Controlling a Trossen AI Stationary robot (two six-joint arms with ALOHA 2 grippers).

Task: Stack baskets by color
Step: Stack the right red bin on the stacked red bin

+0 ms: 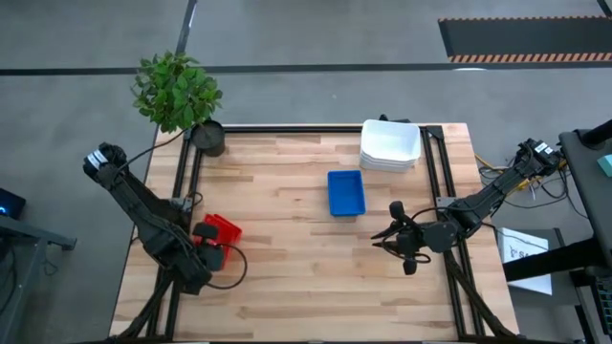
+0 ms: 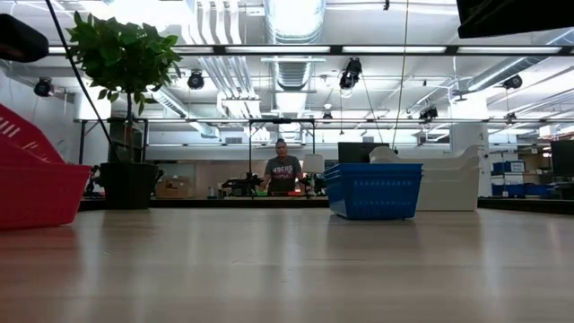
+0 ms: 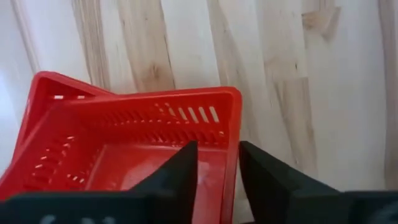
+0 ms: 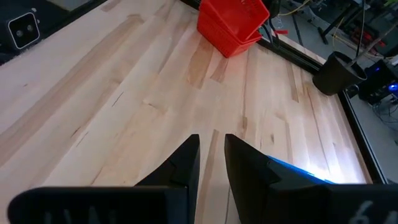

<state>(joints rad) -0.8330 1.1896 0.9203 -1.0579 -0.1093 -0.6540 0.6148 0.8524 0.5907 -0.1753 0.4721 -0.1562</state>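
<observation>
Three stacks on my table right now. Nearest on the left, the red baskets (image 1: 220,229) sit nested, and my left gripper (image 3: 217,165) has its fingers a little apart, straddling the top one's wall; can't tell if it's pinching. My right gripper (image 1: 394,234) hovers near the right edge, jaws a narrow slit, holding nothing. Farther, the blue baskets (image 1: 345,192), then the white baskets (image 1: 390,145) and the plant pot (image 1: 207,138). A person's (image 2: 282,172) shirt lettering reads "49ERS".
</observation>
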